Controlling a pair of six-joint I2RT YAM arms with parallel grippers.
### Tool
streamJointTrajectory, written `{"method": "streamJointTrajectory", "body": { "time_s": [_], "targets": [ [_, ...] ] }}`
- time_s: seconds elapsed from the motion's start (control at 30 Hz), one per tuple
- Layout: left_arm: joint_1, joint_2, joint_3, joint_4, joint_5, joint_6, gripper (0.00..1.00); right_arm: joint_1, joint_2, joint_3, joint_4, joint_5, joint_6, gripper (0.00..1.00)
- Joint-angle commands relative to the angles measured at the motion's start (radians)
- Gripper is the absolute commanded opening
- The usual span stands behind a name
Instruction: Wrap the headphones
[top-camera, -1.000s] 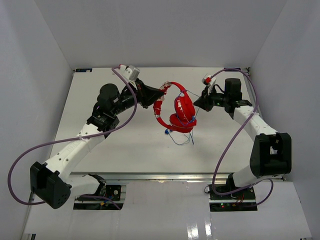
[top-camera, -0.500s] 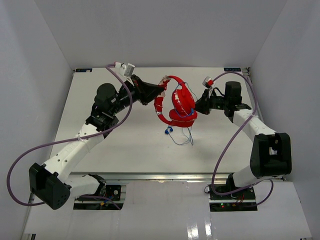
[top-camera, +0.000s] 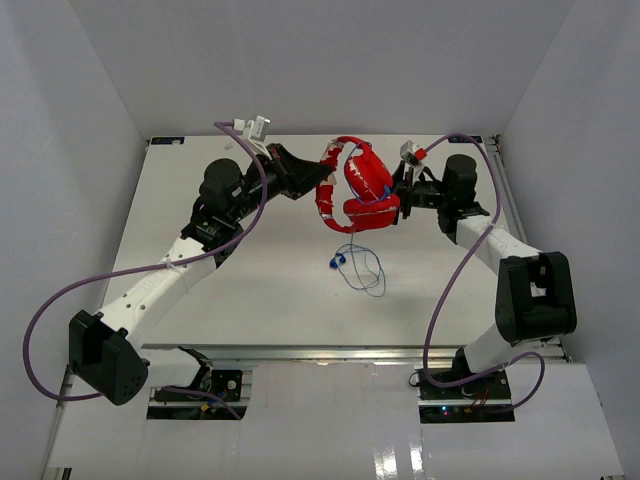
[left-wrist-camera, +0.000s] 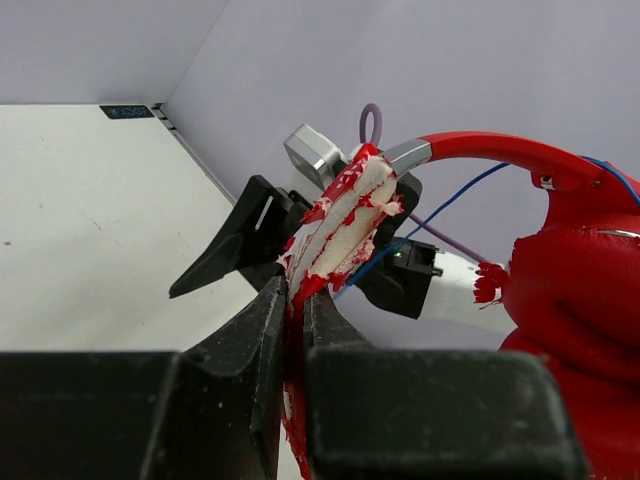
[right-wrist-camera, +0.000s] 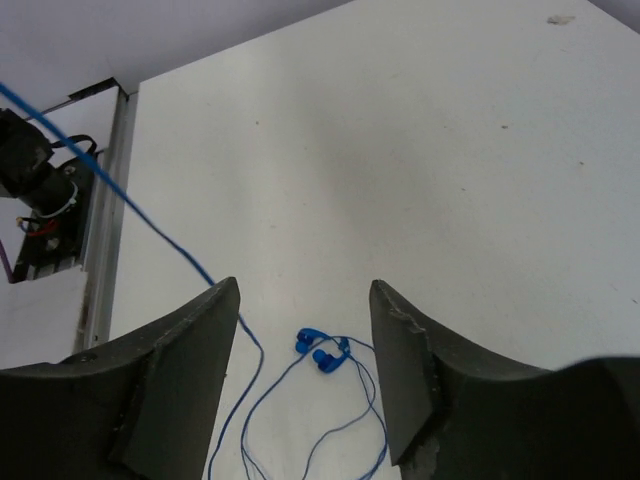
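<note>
Three pale walls (top-camera: 330, 60), one white table (top-camera: 250, 290), blue cable (top-camera: 362, 270) across it.

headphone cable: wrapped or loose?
Partly wrapped. The blue cable trails off the headphones, which the left hand grips, and lies in slack loops on the table, earbuds included.

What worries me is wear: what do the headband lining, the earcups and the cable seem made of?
The headband lining looks like pale foam under a red leatherette-like skin, which is cracked and flaking. The earcup has a soft, wrinkled, slightly glossy red cover, probably synthetic leather. The cable seems to be thin blue plastic-coated wire, judging by its limp loops.
</note>
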Motion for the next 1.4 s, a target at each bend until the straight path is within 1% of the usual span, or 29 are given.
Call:
{"method": "streamJointTrajectory", "body": {
  "time_s": [0.0,0.13,0.17,0.23,0.27,0.33,0.37,0.4,0.43,0.5,0.53,0.57,0.63,0.67,0.73,0.77,0.83,0.87,0.9,0.93,0.97,1.03,1.07,1.1,1.13,1.17,1.2,1.23,1.37],
  "targets": [
    [-0.004,-0.015,0.109,0.001,-0.057,-0.059,0.00,0.065,0.088,0.071,0.233,-0.031,0.133,0.66],
    [-0.004,-0.027,0.150,-0.060,-0.090,-0.040,0.00,0.116,0.168,0.092,0.360,-0.008,0.184,0.74],
    [-0.004,-0.032,0.153,-0.075,-0.103,-0.036,0.00,0.122,0.184,0.089,0.432,-0.011,0.211,0.76],
    [-0.004,-0.042,0.157,-0.095,-0.124,-0.022,0.00,0.127,0.198,0.052,0.571,-0.020,0.336,0.79],
    [-0.004,-0.046,0.159,-0.107,-0.135,-0.015,0.00,0.123,0.187,0.033,0.602,-0.012,0.361,0.80],
    [-0.004,-0.055,0.161,-0.135,-0.158,0.000,0.00,0.110,0.137,0.002,0.598,0.029,0.325,0.83],
    [-0.004,-0.057,0.161,-0.142,-0.162,0.006,0.00,0.106,0.076,0.004,0.398,0.159,0.166,0.84],
    [-0.004,-0.059,0.161,-0.149,-0.169,0.010,0.00,0.107,0.039,0.019,0.164,0.316,0.037,0.84],
    [-0.004,-0.060,0.161,-0.155,-0.175,0.014,0.00,0.113,0.011,0.033,-0.008,0.475,-0.070,0.86],
    [-0.004,-0.064,0.161,-0.164,-0.184,0.021,0.00,0.127,-0.055,0.038,-0.100,0.756,-0.256,0.95],
    [-0.004,-0.064,0.161,-0.167,-0.189,0.026,0.00,0.122,-0.094,0.022,-0.107,0.839,-0.280,0.97],
    [-0.004,-0.064,0.160,-0.170,-0.192,0.030,0.00,0.117,-0.124,0.007,-0.111,0.900,-0.300,0.97],
    [-0.004,-0.067,0.158,-0.174,-0.193,0.039,0.00,0.098,-0.169,-0.029,-0.115,0.925,-0.324,0.93],
    [-0.004,-0.072,0.155,-0.178,-0.195,0.043,0.00,0.076,-0.195,-0.045,-0.138,0.850,-0.342,0.91],
    [-0.004,-0.081,0.146,-0.178,-0.199,0.047,0.00,0.020,-0.225,-0.047,-0.233,0.524,-0.398,0.91],
    [-0.004,-0.084,0.144,-0.180,-0.200,0.049,0.00,0.006,-0.228,-0.038,-0.288,0.329,-0.511,0.92],
    [-0.004,-0.090,0.145,-0.188,-0.205,0.054,0.00,0.009,-0.215,0.028,-0.598,-0.013,-0.815,0.94],
    [-0.004,-0.092,0.148,-0.191,-0.206,0.058,0.00,0.014,-0.199,0.063,-0.798,-0.091,-0.976,0.94],
    [-0.004,-0.094,0.151,-0.195,-0.207,0.062,0.00,0.020,-0.179,0.097,-1.018,-0.125,-1.141,0.93],
    [-0.004,-0.095,0.151,-0.196,-0.207,0.063,0.00,0.028,-0.164,0.123,-1.099,-0.135,-1.234,0.93],
    [-0.004,-0.094,0.151,-0.194,-0.206,0.064,0.00,0.039,-0.155,0.131,-1.110,-0.132,-1.262,0.93],
    [-0.004,-0.092,0.153,-0.190,-0.203,0.063,0.00,0.063,-0.154,0.088,-0.999,-0.099,-1.122,0.91],
    [-0.004,-0.091,0.154,-0.187,-0.201,0.060,0.00,0.087,-0.178,0.039,-0.854,-0.047,-0.981,0.90],
    [-0.004,-0.090,0.155,-0.185,-0.200,0.056,0.00,0.119,-0.215,-0.025,-0.658,0.026,-0.801,0.90],
    [-0.004,-0.089,0.154,-0.183,-0.197,0.052,0.00,0.143,-0.256,-0.124,-0.378,0.161,-0.625,0.90],
    [-0.004,-0.089,0.153,-0.182,-0.194,0.048,0.00,0.161,-0.282,-0.199,-0.143,0.269,-0.514,0.90],
    [-0.004,-0.089,0.152,-0.181,-0.192,0.041,0.00,0.177,-0.287,-0.228,-0.008,0.313,-0.480,0.90],
    [-0.004,-0.090,0.152,-0.178,-0.190,0.034,0.00,0.199,-0.263,-0.227,0.013,0.342,-0.401,0.90],
    [-0.004,-0.090,0.153,-0.177,-0.186,0.022,0.00,0.268,-0.139,-0.135,0.025,0.353,-0.300,0.90]
  ]
}}
